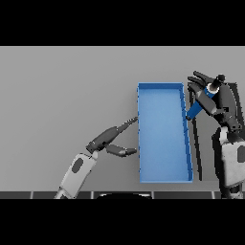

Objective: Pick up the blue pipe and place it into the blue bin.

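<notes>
A blue bin (141, 139), long and rectangular, lies on the grey table right of centre. The blue pipe (195, 109) is held tilted just outside the bin's right wall near its far corner, lifted off the table. My right hand (210, 95) is curled round the pipe's upper part, but both ends show. My left hand (111, 138) rests left of the bin with straight fingers; one fingertip reaches the bin's left wall, and it holds nothing.
A second, dark grey bin stands on the table to the right of the blue bin. Bare grey table (62, 95) spreads over the left and far side.
</notes>
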